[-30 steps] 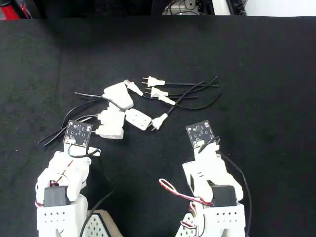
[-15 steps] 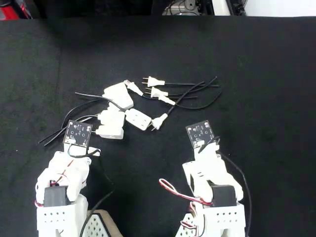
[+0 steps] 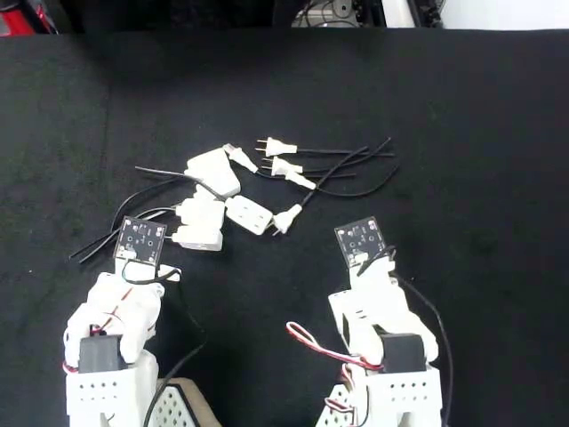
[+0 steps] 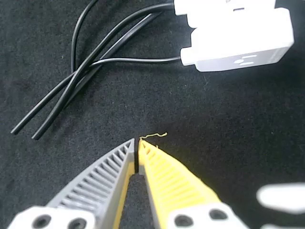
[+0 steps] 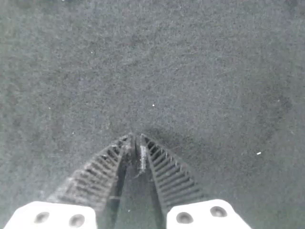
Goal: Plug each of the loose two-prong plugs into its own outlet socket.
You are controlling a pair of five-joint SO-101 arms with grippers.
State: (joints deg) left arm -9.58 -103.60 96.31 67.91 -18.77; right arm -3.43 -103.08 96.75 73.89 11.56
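Black felt covers the counter [image 3: 498,133]. Near its middle, a little toward the left edge, several white outlet sockets [image 3: 213,171] lie in a loose cluster, some touching one another. Just to the right of them are the loose two-prong plugs [image 3: 276,146]. One lies farthest back with its prongs pointing at the left edge, and a second is just in front of it. A third plug [image 3: 286,218] rests just beside the rightmost socket. Another small plug [image 3: 238,156] lies against the rearmost socket, and I cannot tell whether it is seated. Thin black cords [image 3: 356,165] trail from the plugs toward the right edge, and others run from the sockets toward the left edge.

Both arms stand at the near edge, the left arm [image 3: 120,307] just in front of the cluster and the right arm [image 3: 378,307] beside it, well apart from the plugs.

The left tool [image 4: 138,145] is clenched on nothing, its grey and yellow fingers meeting at the tips over bare felt. A white socket block [image 4: 238,43] lies near it, and a wisp of pale thread [image 4: 153,137] sits by the tips. The right tool [image 5: 135,139] is likewise clenched and empty, over bare felt.
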